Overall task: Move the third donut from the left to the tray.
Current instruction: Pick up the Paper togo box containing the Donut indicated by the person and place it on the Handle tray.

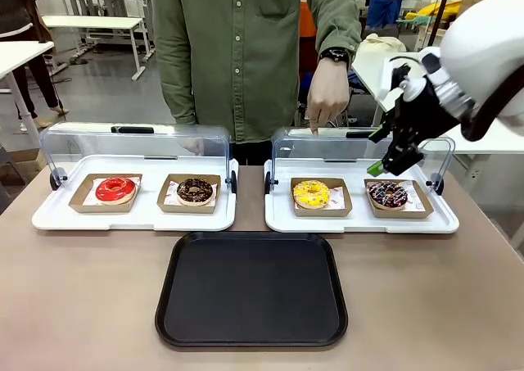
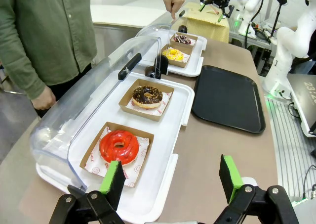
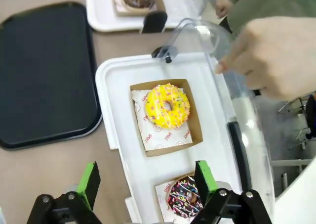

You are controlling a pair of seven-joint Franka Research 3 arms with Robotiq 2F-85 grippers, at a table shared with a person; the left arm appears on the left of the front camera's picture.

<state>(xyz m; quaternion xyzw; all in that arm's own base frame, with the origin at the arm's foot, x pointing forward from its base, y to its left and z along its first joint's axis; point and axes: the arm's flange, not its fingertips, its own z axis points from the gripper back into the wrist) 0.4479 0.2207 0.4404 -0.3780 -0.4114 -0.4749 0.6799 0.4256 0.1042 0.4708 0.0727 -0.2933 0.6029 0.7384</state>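
The third donut (image 1: 311, 193) (image 2: 173, 54) (image 3: 167, 106) has yellow icing with small flecks and sits on a brown cardboard square in the right-hand white tray. The black tray (image 1: 251, 305) (image 2: 227, 98) (image 3: 44, 70) lies flat at the table's near middle with nothing on it. My right gripper (image 1: 386, 166) (image 3: 148, 179) hangs open above the right white tray, over the sprinkled chocolate donut (image 1: 387, 194) (image 3: 183, 197) and to the right of the yellow one. My left gripper (image 2: 171, 179) is open and holds nothing, above the table's left end near the red donut (image 2: 119, 146).
A person stands at the far side, one hand (image 1: 327, 101) (image 3: 276, 56) pointing a finger down at the raised clear lid (image 1: 327, 146) of the right white tray. The left white tray (image 1: 57, 215) holds the red donut (image 1: 115, 189) and a chocolate donut (image 1: 195, 191) under its raised lid.
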